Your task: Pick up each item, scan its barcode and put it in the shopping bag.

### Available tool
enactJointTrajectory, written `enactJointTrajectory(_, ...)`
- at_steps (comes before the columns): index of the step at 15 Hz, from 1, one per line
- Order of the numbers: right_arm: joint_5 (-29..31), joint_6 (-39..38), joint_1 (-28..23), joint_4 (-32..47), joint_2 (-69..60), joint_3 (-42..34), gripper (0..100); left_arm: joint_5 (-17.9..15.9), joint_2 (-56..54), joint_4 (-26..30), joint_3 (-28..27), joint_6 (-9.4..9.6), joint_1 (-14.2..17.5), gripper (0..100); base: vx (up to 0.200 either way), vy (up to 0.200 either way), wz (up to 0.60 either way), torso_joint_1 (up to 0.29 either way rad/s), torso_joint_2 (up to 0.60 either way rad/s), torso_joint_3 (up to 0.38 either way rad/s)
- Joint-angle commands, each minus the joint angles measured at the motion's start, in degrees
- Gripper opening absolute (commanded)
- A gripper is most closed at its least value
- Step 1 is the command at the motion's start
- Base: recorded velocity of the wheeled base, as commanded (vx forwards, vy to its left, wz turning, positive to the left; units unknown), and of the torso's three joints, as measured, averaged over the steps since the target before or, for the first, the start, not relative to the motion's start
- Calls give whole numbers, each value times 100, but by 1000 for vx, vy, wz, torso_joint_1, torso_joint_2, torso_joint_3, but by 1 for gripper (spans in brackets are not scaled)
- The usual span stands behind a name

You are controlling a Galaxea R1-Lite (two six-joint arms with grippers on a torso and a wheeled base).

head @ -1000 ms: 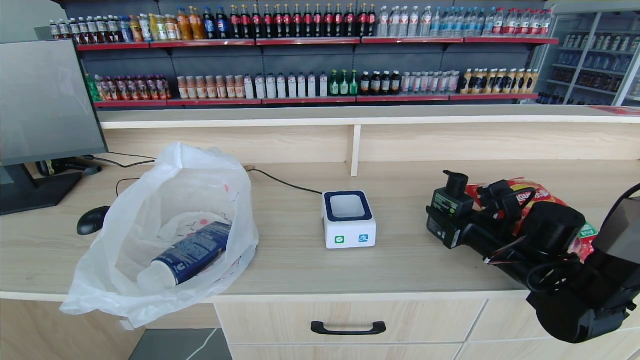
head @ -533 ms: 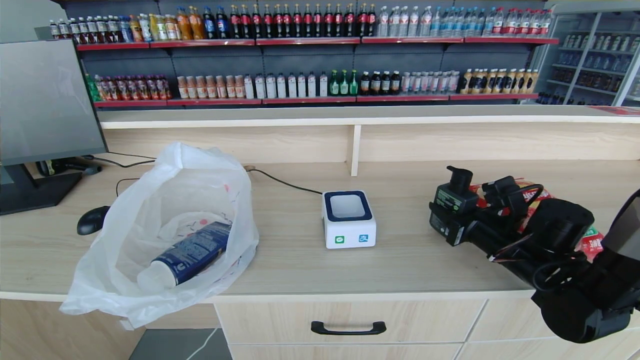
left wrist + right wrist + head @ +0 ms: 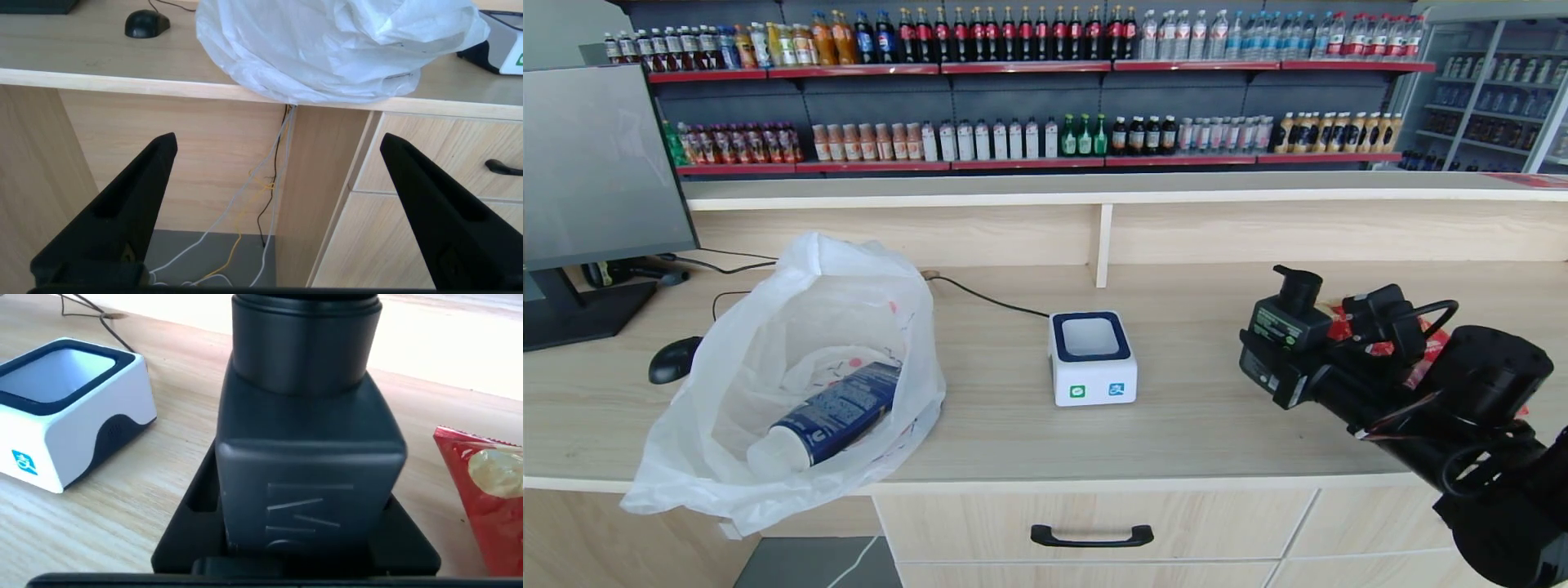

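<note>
**Wooden counter** [image 3: 1201, 416], contents:
- **Left:** white plastic shopping bag [image 3: 768, 327], mouth open. A blue-labelled bottle [image 3: 837, 412] lies inside, its print too small to read.
- **Centre:** white barcode scanner [image 3: 1092, 357] with one green and one blue icon on its front.
- **Right:** red snack packet [image 3: 482, 498] lying on the counter, largely hidden by the right gripper [image 3: 1380, 318] over it. That gripper is closed on a black block-like object.
- **Below the counter edge:** left gripper [image 3: 278, 212], jaws wide apart.
- **Also:** black mouse [image 3: 674, 359], monitor [image 3: 600, 163], and drinks shelves [image 3: 1013, 69] behind.
</note>
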State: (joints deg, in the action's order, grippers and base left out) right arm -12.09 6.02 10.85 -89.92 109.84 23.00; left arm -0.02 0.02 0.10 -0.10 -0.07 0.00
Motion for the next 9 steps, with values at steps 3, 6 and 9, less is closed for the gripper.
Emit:
enactJointTrajectory(3,-4,-321,137,-8,-991,-815,0,2,-2,-1,1,-1,0,100,0,0,0,0,0,0)
enactJointTrajectory(6,5,-523,392,-8,-1878,-2002,0,2,-2,-1,1,-1,0,100,0,0,0,0,0,0)
enactJointTrajectory(9,14,-699,972,-8,-2458,-2300,0,2,-2,-1,1,-1,0,100,0,0,0,0,0,0)
